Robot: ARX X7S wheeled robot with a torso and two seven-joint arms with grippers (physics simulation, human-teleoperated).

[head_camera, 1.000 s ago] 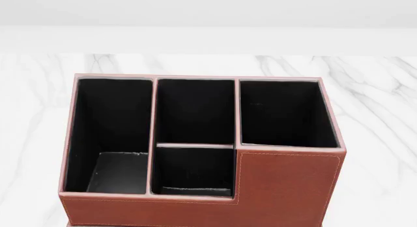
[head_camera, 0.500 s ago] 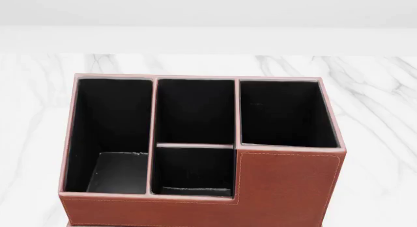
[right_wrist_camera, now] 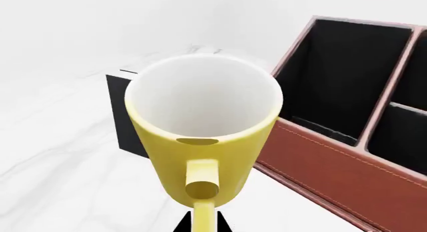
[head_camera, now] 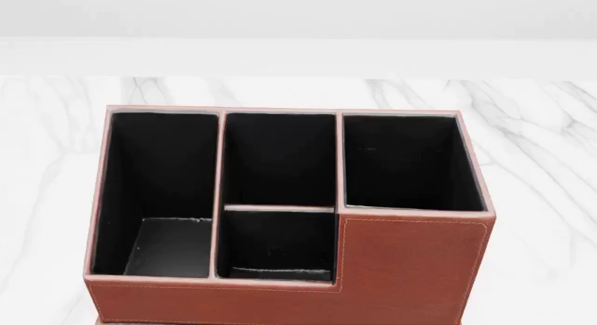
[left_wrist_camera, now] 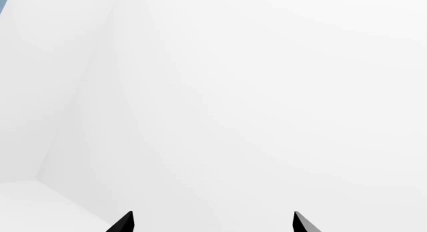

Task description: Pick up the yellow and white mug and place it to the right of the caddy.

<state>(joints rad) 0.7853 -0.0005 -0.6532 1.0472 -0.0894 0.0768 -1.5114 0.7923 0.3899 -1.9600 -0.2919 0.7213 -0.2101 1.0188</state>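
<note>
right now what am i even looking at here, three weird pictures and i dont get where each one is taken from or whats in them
These are simulator renders from a two-armed wheeled robot, taken by three cameras at one moment.

The head camera looks down on a white marble table holding a reddish-brown caddy with four black-lined compartments, all empty. Neither arm shows in this view.

The right wrist camera sits near that arm's pincer. It looks down into a yellow and white mug, handle toward the camera, with the caddy beside it and a small black upright object behind. The black tip of the right pincer sits at the handle; the pincer is gripping it.

The left wrist camera sees only blank white surfaces. The left pincer shows two black tips set apart, open, holding nothing.
</note>
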